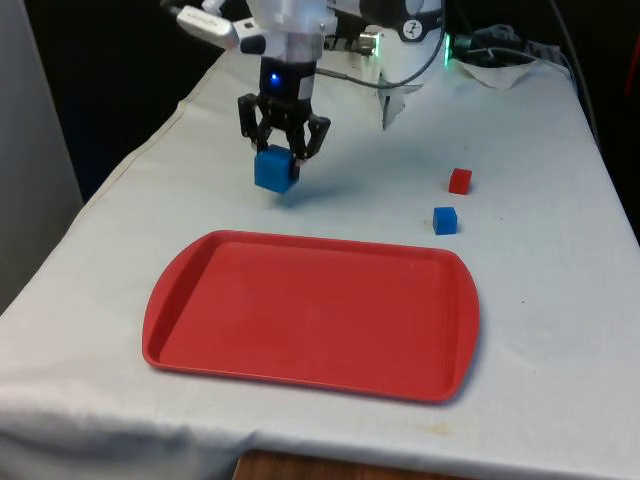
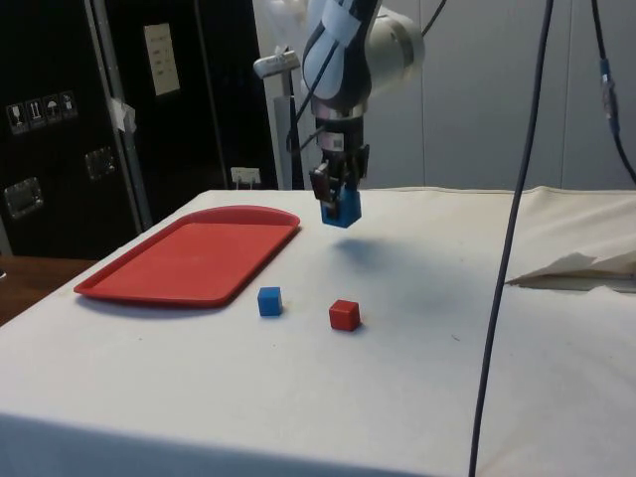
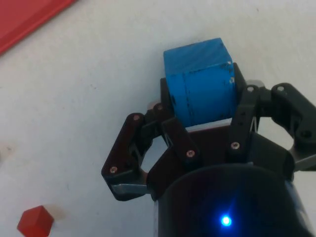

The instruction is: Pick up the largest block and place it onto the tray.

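Carry step: fingers clamped on the large blue block, aloft; next, move over the red tray

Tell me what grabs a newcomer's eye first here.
The large blue cube, clamped in the black gripper and hanging clear of the white cloth, beyond the tray's far edge. Then the big red plastic tray, empty, in the front view's foreground. To the front view's right lie a small red cube and a small blue cube.
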`<state>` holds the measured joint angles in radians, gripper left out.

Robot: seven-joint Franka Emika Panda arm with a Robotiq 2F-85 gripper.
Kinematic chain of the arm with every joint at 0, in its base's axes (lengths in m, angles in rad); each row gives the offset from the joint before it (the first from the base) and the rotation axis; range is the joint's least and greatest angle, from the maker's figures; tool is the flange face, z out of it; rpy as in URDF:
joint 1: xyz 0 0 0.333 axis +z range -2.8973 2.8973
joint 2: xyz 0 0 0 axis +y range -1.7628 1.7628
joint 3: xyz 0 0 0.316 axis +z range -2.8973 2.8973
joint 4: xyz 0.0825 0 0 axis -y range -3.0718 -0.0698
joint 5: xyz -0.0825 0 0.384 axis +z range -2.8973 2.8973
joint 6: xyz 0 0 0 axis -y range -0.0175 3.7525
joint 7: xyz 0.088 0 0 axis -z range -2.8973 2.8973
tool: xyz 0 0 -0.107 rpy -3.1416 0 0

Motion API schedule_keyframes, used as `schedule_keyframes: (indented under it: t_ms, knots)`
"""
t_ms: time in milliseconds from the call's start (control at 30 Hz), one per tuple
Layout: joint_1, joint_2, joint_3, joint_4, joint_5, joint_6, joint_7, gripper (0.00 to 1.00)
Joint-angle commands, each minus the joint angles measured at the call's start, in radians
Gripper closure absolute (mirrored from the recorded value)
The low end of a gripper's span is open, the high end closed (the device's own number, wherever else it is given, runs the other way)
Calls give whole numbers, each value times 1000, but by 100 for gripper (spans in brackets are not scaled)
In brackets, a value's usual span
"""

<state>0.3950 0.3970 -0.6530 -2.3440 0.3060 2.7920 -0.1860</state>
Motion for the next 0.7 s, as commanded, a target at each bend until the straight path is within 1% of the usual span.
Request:
schedule_keyframes:
  t_ms: [0, 133, 167, 200, 267, 400, 433, 467, 667]
  knots:
    - [15, -9, -22, 1, -21, -12, 13, 100]
    - [16, -35, -26, 4, -34, -19, 16, 100]
    - [2, -37, -8, 1, -17, -8, 1, 100]
    - [16, -41, -28, 5, -38, -22, 17, 100]
    - [18, -60, -31, 12, -49, -31, 21, 100]
    - [18, -87, -33, 25, -66, -46, 27, 100]
    - [3, -92, -12, 19, -41, -34, 6, 100]
    - [18, -91, -34, 27, -67, -49, 28, 100]
    - [12, -108, -26, 60, -68, -73, 24, 100]
